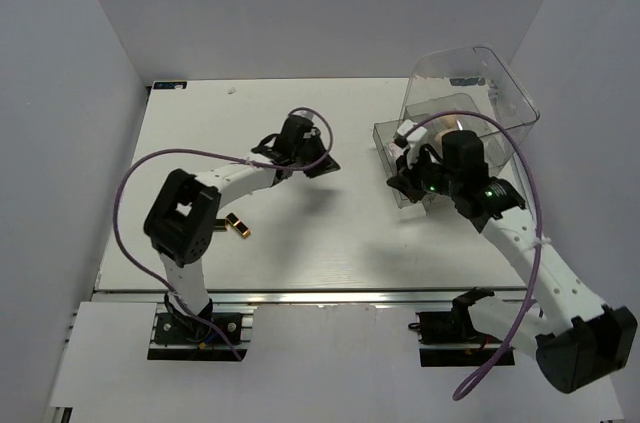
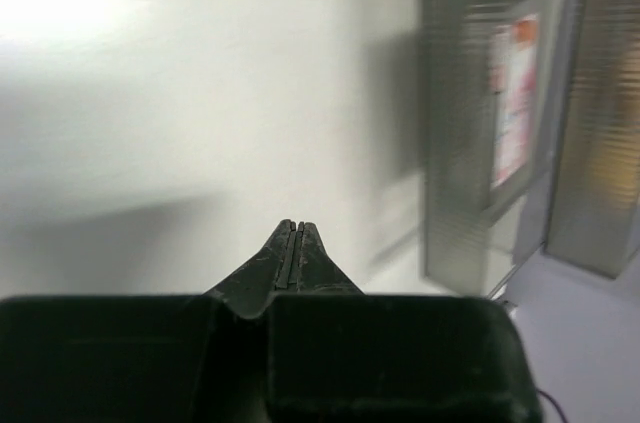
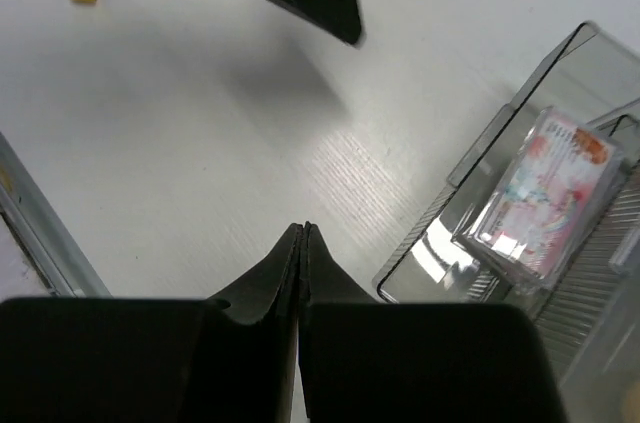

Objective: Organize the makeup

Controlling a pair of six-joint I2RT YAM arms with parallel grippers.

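Top external: left tool (image 1: 322, 165) mid-table, right tool (image 1: 402, 183) near the pinkish palette (image 3: 548, 193), both tip-to-tip and empty.

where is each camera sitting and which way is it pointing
top: above and behind the bases, looking down on the table; left arm and right arm show
left wrist: on the left arm, facing across the table to the box; its shut left claw shows
right wrist: on the right arm, looking down at table and box; its shut right claw shows
wrist views share the pink palette in the box
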